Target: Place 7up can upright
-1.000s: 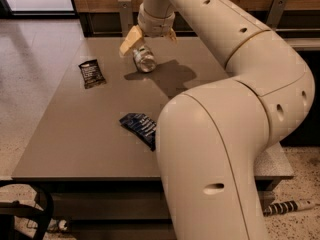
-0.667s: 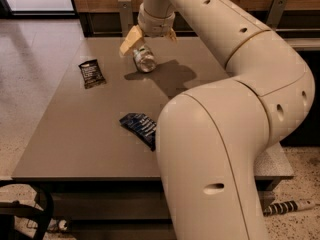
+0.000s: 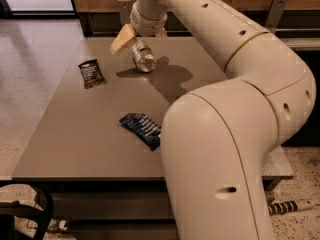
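The 7up can (image 3: 144, 58) is silvery with a shiny metal end. It lies on its side at the far middle of the table (image 3: 75, 134). My gripper (image 3: 140, 42) hangs right over the can's far end. One yellowish finger (image 3: 121, 39) sticks out to the left, with a gap between it and the can. The other finger is mostly hidden behind the wrist. The gripper looks open above the can.
A flat black packet (image 3: 91, 73) lies at the far left of the table. A flat blue wrapper (image 3: 142, 128) lies near the middle, next to my arm's large cream link (image 3: 220, 159). A wooden wall and shelf run behind the table.
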